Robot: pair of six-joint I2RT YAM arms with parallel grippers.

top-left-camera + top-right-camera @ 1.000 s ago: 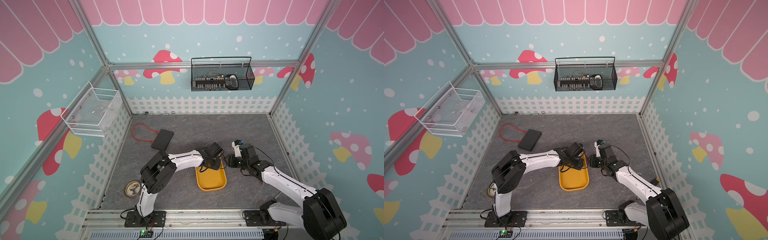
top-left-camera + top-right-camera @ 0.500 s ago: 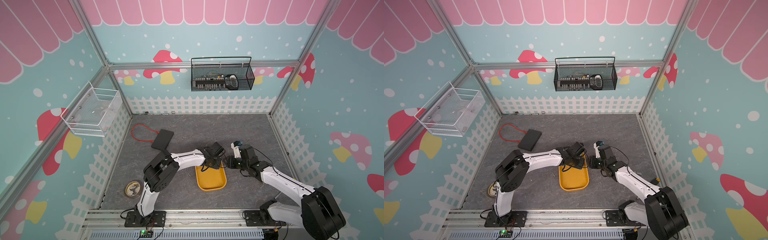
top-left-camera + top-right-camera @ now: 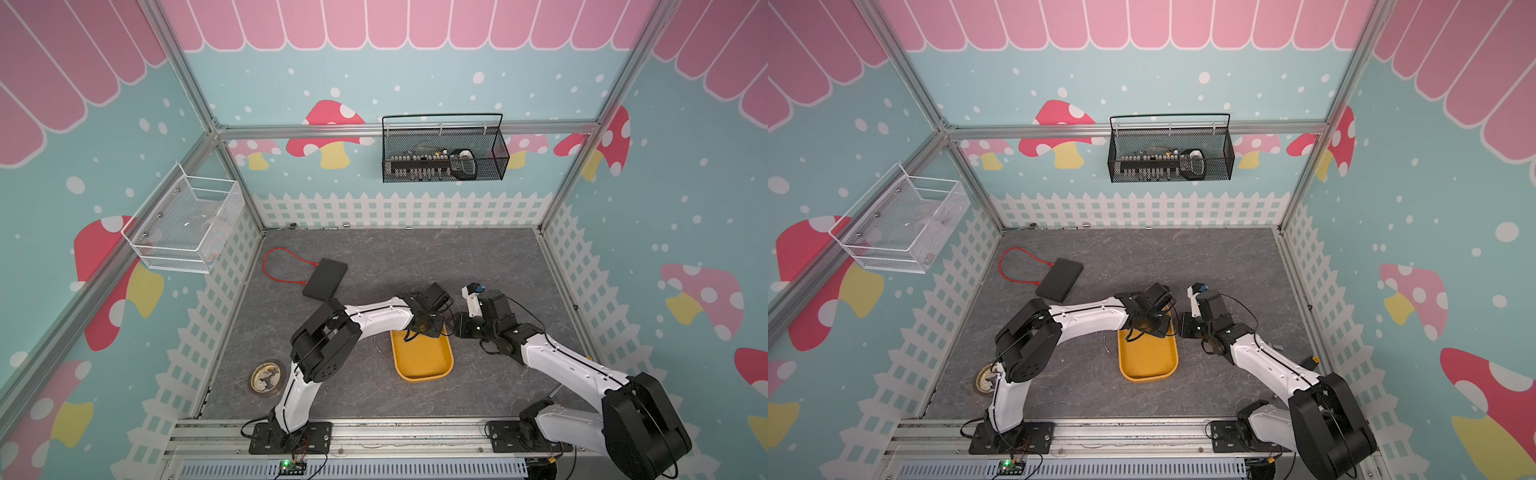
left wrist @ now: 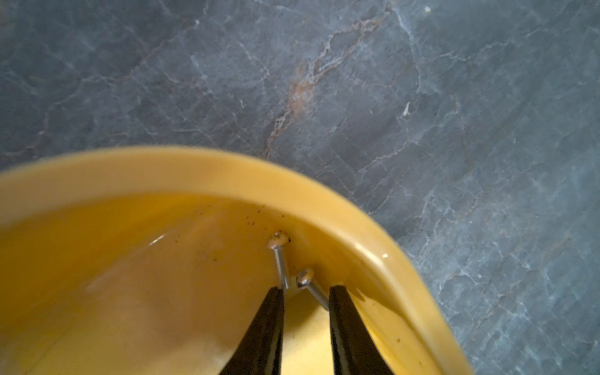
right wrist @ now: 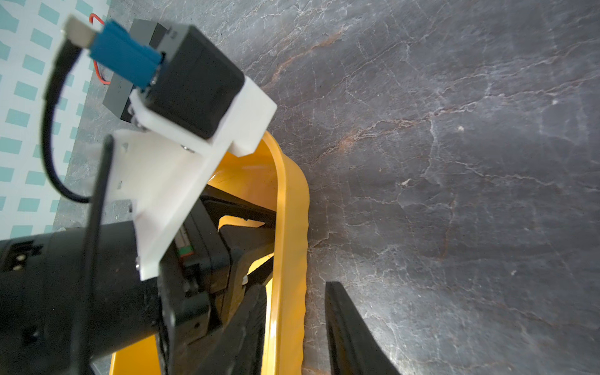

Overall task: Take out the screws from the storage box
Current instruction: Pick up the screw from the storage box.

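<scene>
While the grey marbled table (image 3: 415,257) stands between teal walls (image 3: 415,83) painted with mushrooms and a white fence, the yellow storage box (image 3: 422,357) lies near its front middle. The left pincer (image 4: 306,289) reaches into a rounded corner of the box, spread, with two screws (image 4: 281,266) lying at its tips. The right pincer (image 5: 294,287), also spread, straddles the box's rim.
</scene>
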